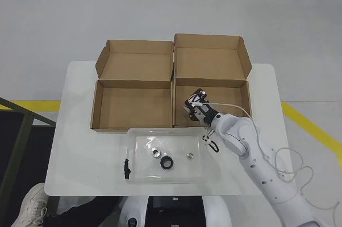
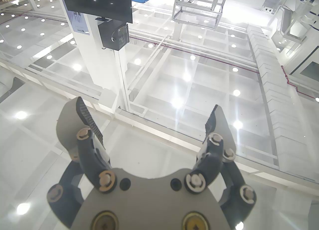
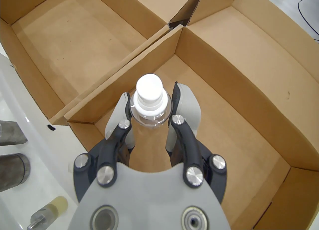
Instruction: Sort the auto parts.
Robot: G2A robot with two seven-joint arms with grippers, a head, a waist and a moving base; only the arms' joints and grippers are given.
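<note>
The right tool (image 3: 150,100) is clenched on a white-capped clear part (image 3: 149,91). Its two fingers press the round clear body from either side, and the stepped white cap points away from the wrist. Beneath the tool lies the brown floor of the right cardboard box (image 3: 249,83), whose lid flap stands folded back on the side away from the robot. Whether the part touches that floor cannot be told.

The tool sits close to the wall this box shares with the left cardboard box (image 3: 74,41), which stands touching it on the tool's left.

On the robot's side of the tool, just outside the box's near wall, a clear plastic bin (image 1: 131,156) stands on the white table (image 1: 74,164). In the bin, each apart from the others, lie a black ring (image 1: 167,163), a small metal nut (image 1: 156,152) and a small metal cylinder (image 1: 190,155). A black clip (image 1: 126,168) sits on the bin's edge farthest from the tool.

The left tool (image 2: 148,103) is released, its toothed fingers spread wide. It points up at a lit hall ceiling (image 2: 199,78).
</note>
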